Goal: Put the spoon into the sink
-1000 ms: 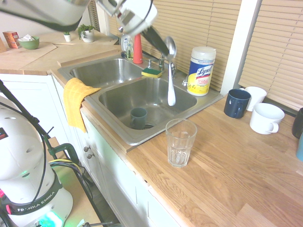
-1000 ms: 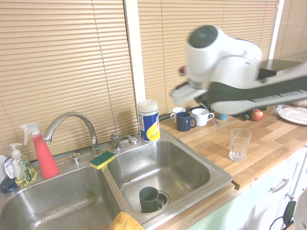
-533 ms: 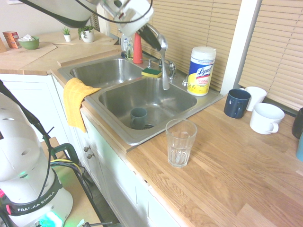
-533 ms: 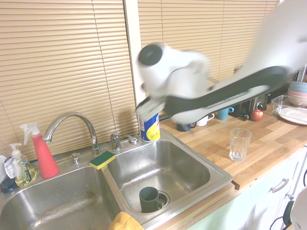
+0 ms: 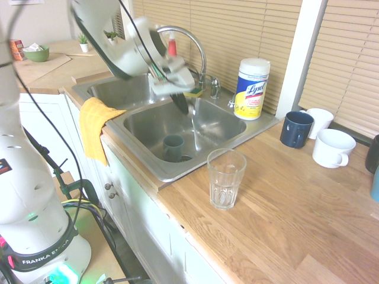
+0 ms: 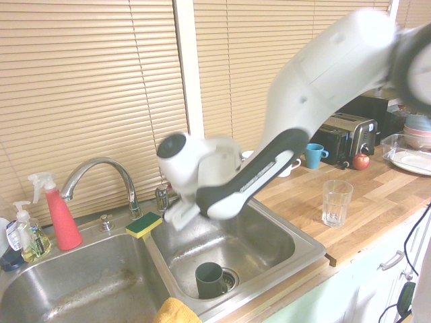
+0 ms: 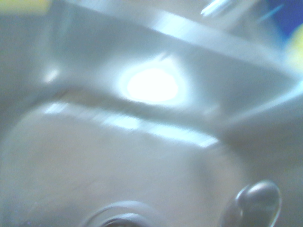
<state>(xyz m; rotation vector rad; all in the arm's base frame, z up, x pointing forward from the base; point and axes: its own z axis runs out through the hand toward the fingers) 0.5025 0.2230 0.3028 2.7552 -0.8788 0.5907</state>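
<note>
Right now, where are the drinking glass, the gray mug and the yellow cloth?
Drinking glass (image 5: pixel 225 178): first exterior view, its side.
Gray mug (image 6: pixel 209 280): second exterior view, its outer wall.
Yellow cloth (image 5: pixel 95 130): first exterior view, its hanging part.

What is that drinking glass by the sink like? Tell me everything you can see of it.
The drinking glass is clear and see-through, with a round, open rim wider than its base, so its sides taper downward. Flat facets run around the lower part, and it has no handle. It stands upright on the wooden countertop, beside the sink. Only the countertop touches it.
</note>
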